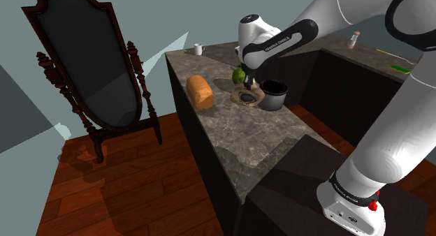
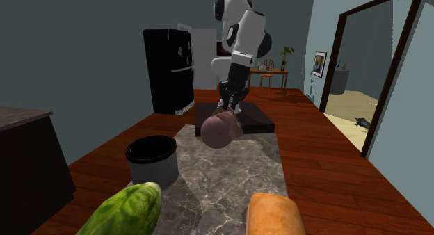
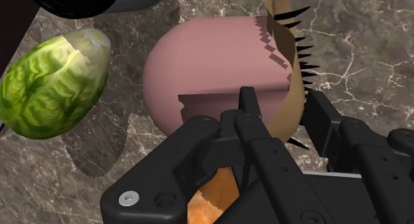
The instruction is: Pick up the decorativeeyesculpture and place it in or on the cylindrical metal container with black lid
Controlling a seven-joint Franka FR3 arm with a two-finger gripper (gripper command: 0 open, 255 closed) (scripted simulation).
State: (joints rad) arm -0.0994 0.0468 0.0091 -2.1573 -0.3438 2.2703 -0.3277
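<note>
The gripper (image 3: 284, 107) is clenched on the eye sculpture (image 3: 212, 70). Its two black fingers (image 3: 248, 102) clasp the tan, lashed band that curves over the pink dome. The hand points straight down at the counter (image 1: 265, 140). Above it the wrist is upright, and the white arm (image 1: 391, 116) arches high from its stand (image 1: 307, 193) before bending down to the hand.

The eye sculpture (image 1: 246, 95) is held in the air above the marble, near the container (image 1: 274, 96), a dark cylinder with a black rim. The two are close, but whether they touch I cannot tell. In the second exterior view the gripper (image 2: 229, 108) comes down on the top of the sculpture (image 2: 219, 129), which lies between the container (image 2: 153, 164) and the stand (image 2: 254, 119).

A green lettuce head (image 1: 238, 75) lies near the container, close by the sculpture and apart from both. A bread loaf (image 1: 200, 91) rests farther from the container, on the sculpture's other side. Well apart from the container, a white cup (image 1: 199, 49) stands at the counter's corner. A dark-framed standing mirror (image 1: 91, 67) is on the wooden floor past the loaf.
</note>
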